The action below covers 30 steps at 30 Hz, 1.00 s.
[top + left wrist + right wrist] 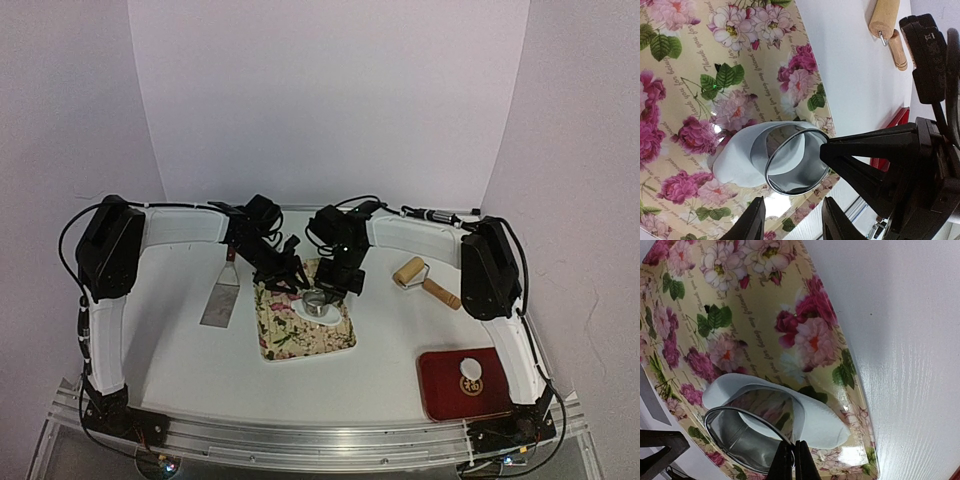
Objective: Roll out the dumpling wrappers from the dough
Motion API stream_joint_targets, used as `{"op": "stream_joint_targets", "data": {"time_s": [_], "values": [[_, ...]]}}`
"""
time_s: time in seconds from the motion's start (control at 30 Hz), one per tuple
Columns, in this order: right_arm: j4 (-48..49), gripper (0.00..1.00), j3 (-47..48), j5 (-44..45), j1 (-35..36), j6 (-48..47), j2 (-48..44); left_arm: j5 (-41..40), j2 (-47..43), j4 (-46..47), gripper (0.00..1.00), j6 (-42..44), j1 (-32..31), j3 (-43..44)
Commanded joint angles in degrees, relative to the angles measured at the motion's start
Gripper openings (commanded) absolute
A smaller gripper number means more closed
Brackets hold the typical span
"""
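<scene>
A white dough sheet [336,305] [735,160] [840,422] lies on the floral tray [290,338] [690,100] [745,315]. The metal ring cutter [318,302] [792,160] [740,440] stands pressed on the sheet, tilted, and white dough shows inside it. My right gripper [327,291] [793,450] is shut on the ring's rim. My left gripper [297,283] [792,222] hangs open just beside the ring with nothing between its fingers. One dumpling wrapper [470,368], a small white disc, lies on the red tray [440,398].
A wooden rolling pin [425,280] [885,20] lies on the table right of the floral tray. A metal spatula [222,298] lies to its left. The red tray [892,125] sits at the front right by the right arm's base.
</scene>
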Motion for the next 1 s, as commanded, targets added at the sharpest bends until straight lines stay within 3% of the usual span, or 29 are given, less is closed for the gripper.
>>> {"op": "stream_joint_targets", "data": {"time_s": [0.0, 0.97], "values": [[0.97, 0.00, -1.23, -0.74, -0.23, -0.47, 0.34, 0.72, 0.16, 1.09, 0.39, -0.06, 0.25, 2.31], [1.48, 0.00, -2.38, -2.96, -0.23, -3.41, 2.25, 0.20, 5.63, 2.36, 0.32, 0.99, 0.16, 3.98]]}}
